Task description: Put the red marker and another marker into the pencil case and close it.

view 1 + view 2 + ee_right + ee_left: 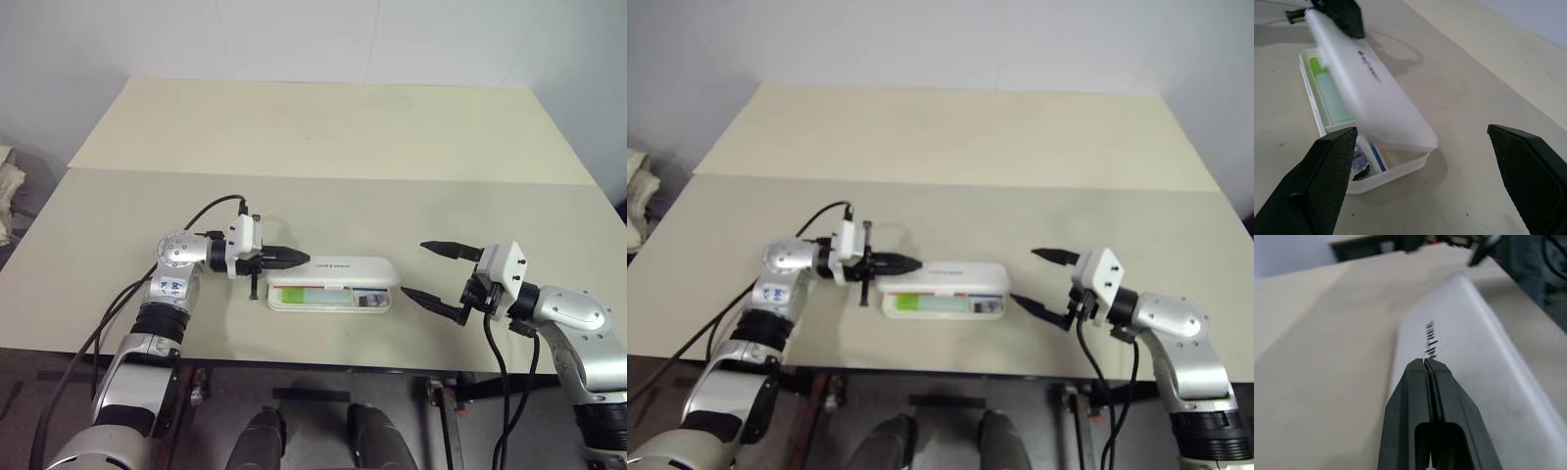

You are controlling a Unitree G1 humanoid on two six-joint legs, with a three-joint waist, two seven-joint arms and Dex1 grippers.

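On the near half of the table, everything sits close to the front edge.

Table (323, 137): a wide, pale beige top made of two slabs, with a seam running across behind the arms.

Pencil case (338, 266): a white flat case with rounded corners, lying lengthwise between the two grippers near the front edge. Its lid is partly raised, hinged along the far side, and the tray opens toward the robot. Dark lettering shows on the lid.

Right gripper (441, 275): off the case's right end and apart from it, pointing toward it. Its two black fingers are spread wide, holding nothing.

Left gripper (290, 258): at the case's left end, pointing along the lid. Its fingers are pressed together with nothing between them, and the tips are at the lid's left end, close to the lettering; actual contact cannot be told.

Another marker (1330, 95): the light green chunky marker lies inside the tray, under the raised lid, toward the left gripper's end.

Small items at the tray's right end (1371, 156): a blue-and-white strip and something dark, too unclear to name.

Red marker: not made out among the case's contents.
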